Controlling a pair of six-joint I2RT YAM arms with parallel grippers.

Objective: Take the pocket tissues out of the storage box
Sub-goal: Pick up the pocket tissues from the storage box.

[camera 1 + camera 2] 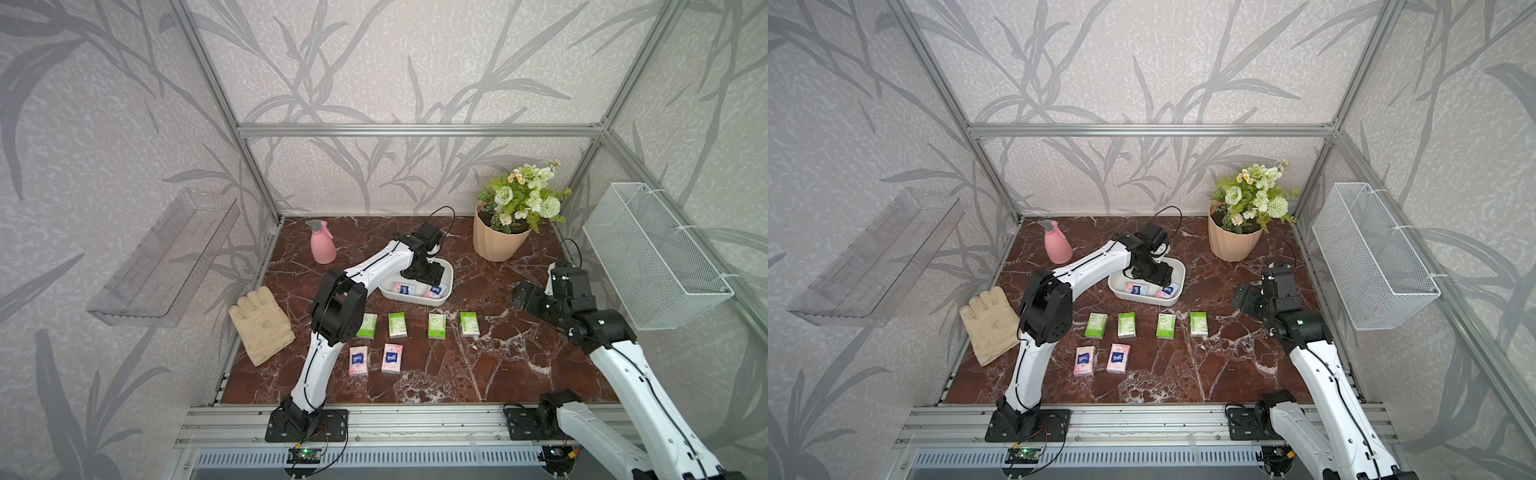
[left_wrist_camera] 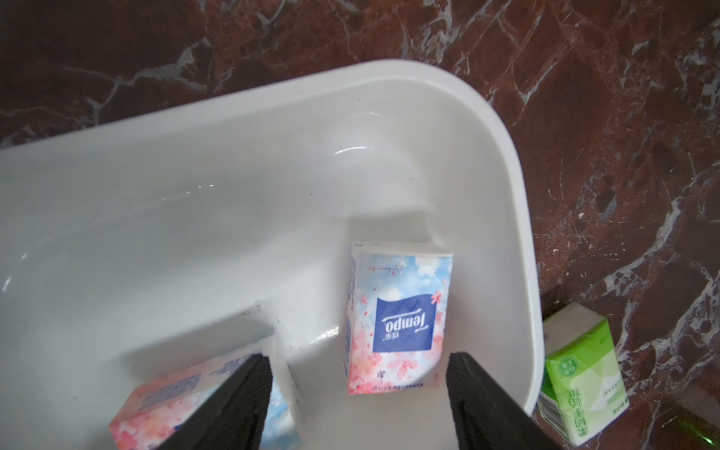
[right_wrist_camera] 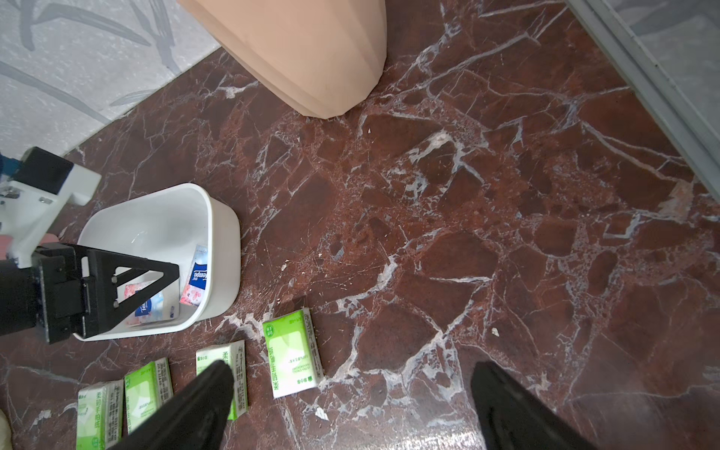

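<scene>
The white storage box (image 1: 415, 300) (image 2: 506, 195) stands at mid-table and holds two pocket tissues. One is a pale blue and pink packet (image 2: 397, 319) (image 1: 435, 291) with a dark blue label; the other is a pink packet (image 2: 167, 405) (image 1: 401, 288). My left gripper (image 2: 358, 355) (image 1: 422, 278) reaches down into the box, open. The labelled packet's near end lies between its fingertips, with gaps on both sides. One finger (image 2: 241, 397) partly covers the pink packet. Several green packets (image 1: 397, 325) and two pink ones (image 1: 392, 358) lie on the table in front. My right gripper (image 3: 352, 368) (image 1: 521, 295) hangs open over bare marble, holding nothing.
A pink spray bottle (image 1: 323, 243) stands at the back left and a peach flower pot (image 1: 498, 241) at the back right. A cream glove (image 1: 261, 324) lies at the left edge. A white mesh basket (image 1: 648, 253) hangs on the right wall, a clear shelf (image 1: 162, 257) on the left.
</scene>
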